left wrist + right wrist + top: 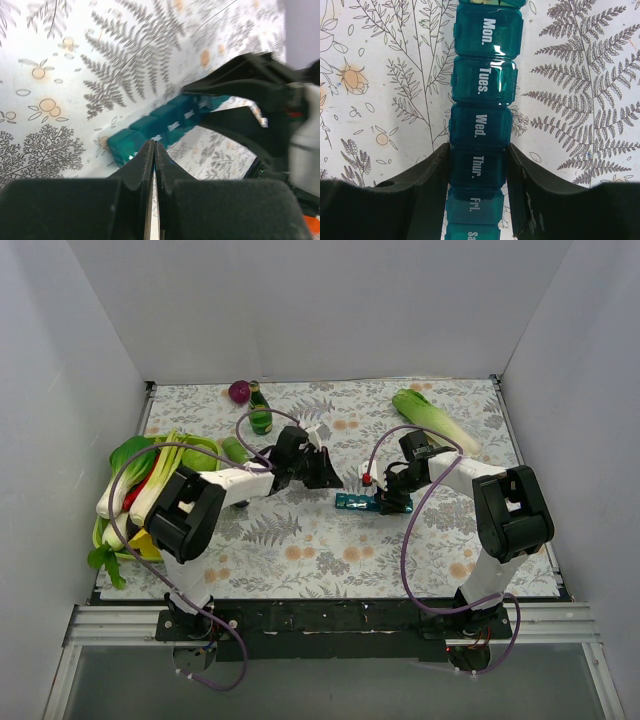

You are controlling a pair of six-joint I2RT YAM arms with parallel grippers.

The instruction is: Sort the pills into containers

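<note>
**A:** Where's the pill box?

**B:** The teal pill box lies flat on the fern-printed worktop, running left to right in the overhead view, with a pincer at each end.

**A:** Which one has hold of it?

**B:** The right pincer. It's about half open, with its fingers pressed against the box's two long sides at the Thur. compartment. The lids from Mon. to Fri. are down. The compartment beyond Mon. is cut off at the frame's edge.

**A:** And the left one?

**B:** The left pincer is closed tight, finger against finger, and holds nothing. It hangs just beside the box's far end from the right pincer. I can't tell whether it touches the box.

**A:** What else is around?

**B:** Well behind the box to the left stands a green bottle, with a purple onion just beside it. Behind the box to the right lies a pale green cabbage. Far left of the box is a heap of leafy greens, and the left arm stretches across between them. A purple cable loops down on the box's near side.
</note>
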